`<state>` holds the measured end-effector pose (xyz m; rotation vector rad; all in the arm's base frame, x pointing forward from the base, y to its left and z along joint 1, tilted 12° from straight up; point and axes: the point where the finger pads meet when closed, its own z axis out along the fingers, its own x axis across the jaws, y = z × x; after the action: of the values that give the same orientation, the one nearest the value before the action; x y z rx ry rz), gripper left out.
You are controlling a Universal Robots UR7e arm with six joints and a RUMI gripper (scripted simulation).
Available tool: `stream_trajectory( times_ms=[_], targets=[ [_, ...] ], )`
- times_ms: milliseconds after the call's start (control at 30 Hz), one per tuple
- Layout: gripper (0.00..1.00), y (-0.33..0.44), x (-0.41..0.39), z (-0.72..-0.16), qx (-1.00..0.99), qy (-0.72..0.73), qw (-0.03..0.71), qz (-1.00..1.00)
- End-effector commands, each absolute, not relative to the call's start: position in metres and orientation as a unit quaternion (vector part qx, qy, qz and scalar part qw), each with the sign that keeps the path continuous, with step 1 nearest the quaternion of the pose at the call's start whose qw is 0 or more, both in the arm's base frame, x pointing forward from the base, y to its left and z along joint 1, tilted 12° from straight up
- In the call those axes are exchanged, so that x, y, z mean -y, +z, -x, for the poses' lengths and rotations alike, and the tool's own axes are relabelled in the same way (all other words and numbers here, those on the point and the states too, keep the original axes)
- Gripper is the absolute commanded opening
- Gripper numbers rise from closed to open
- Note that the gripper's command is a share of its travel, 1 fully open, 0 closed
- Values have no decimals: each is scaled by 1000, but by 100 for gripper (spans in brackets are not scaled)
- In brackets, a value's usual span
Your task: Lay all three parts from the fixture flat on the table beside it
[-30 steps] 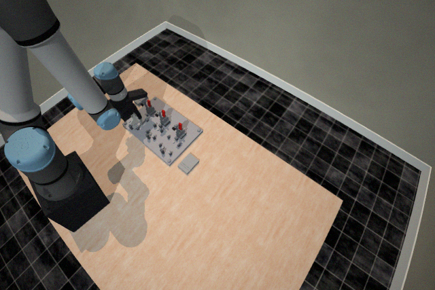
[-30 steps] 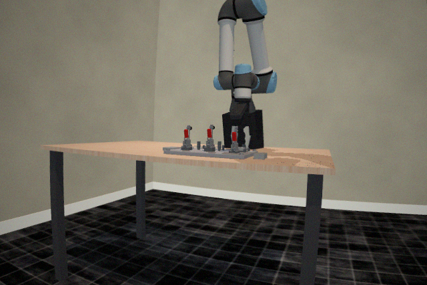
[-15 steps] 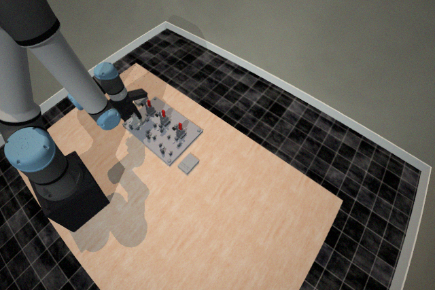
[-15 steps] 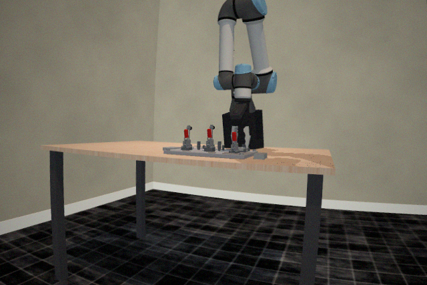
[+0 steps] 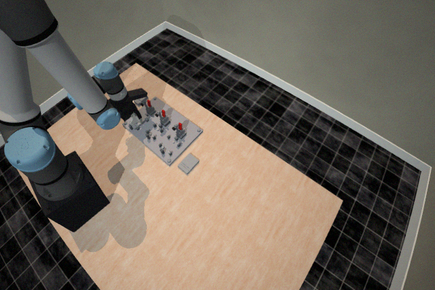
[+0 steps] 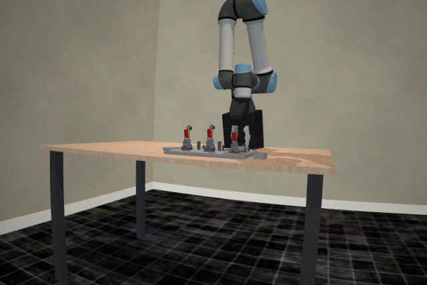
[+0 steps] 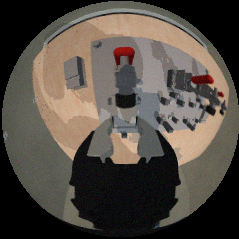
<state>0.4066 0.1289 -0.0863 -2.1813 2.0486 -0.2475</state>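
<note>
The fixture (image 5: 164,157) (image 6: 207,153) (image 7: 104,82) is a grey plate with several dark pegs and blocks and three red-handled clamps. The clamps' arms look raised in the exterior view. My gripper (image 5: 139,106) (image 7: 124,116) points down at the end of the fixture beside the clamp (image 5: 149,104) (image 6: 234,137) (image 7: 124,75). It is shut on a light grey part (image 7: 124,120), seen between the fingertips in the wrist view. Whether this part is clear of the plate I cannot tell. The other parts cannot be told from the fixture's small blocks.
A flat grey block (image 5: 188,163) lies on the table (image 5: 238,202) off the fixture's far end. Another flat grey block (image 6: 260,155) (image 7: 74,72) lies off the end near my gripper. The middle clamp (image 5: 163,115) (image 6: 209,135) and the last clamp (image 5: 180,128) (image 6: 186,135) stand upright in the same row.
</note>
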Motion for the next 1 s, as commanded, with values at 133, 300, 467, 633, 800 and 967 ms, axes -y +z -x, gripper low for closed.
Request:
stream_trajectory(
  times_ms=[133,300,467,633,800,967],
  targets=[
    [0,-78,-129,-405,-681,-83,70,724],
    [0,-71,-129,-404,-681,-83,70,724],
    [0,-64,-129,-402,-681,-83,70,724],
    [0,-59,-129,-401,-681,-83,70,724],
    [0,-55,-129,-401,-681,-83,70,724],
    [0,-53,-129,-400,-681,-83,71,724]
  ],
)
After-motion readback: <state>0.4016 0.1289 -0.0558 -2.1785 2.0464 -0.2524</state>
